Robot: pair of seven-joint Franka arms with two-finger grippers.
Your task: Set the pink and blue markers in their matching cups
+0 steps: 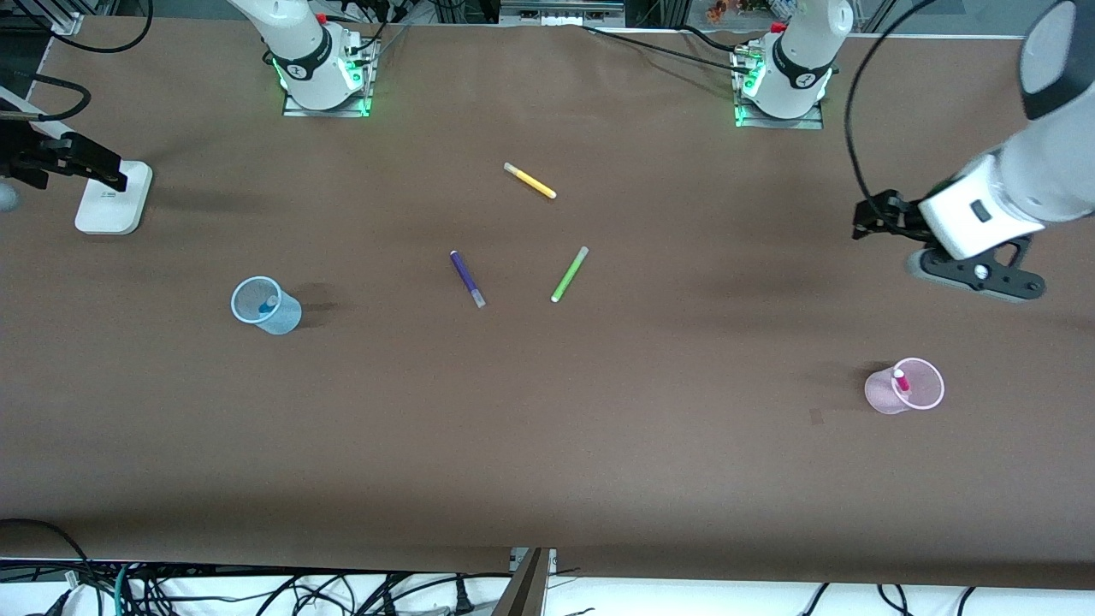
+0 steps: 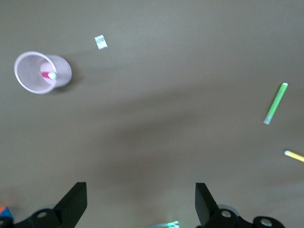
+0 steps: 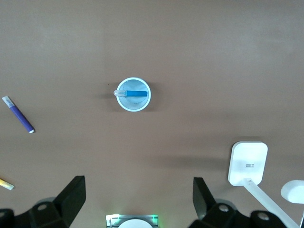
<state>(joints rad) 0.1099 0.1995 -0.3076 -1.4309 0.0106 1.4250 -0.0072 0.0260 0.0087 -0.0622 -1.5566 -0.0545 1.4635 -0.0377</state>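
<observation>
The pale blue cup (image 1: 282,318) stands toward the right arm's end of the table, with the blue marker (image 1: 269,303) upright in it. They also show in the right wrist view, the cup (image 3: 124,105) and the marker (image 3: 135,93). The pale pink cup (image 1: 922,395) stands toward the left arm's end and holds the pink marker (image 1: 901,379). They also show in the left wrist view, the cup (image 2: 27,78) and the marker (image 2: 47,75). My left gripper (image 1: 868,221) (image 2: 140,190) is open and empty, up over bare table. My right gripper (image 3: 138,183) is open and empty, high over the table; it shows in the front view.
A yellow marker (image 1: 530,180), a dark purple marker (image 1: 467,278) and a lime-green marker (image 1: 569,274) lie loose mid-table. A white stand base (image 1: 113,198) with a white arm sits at the right arm's end. A small scrap (image 2: 100,42) lies near the pink cup.
</observation>
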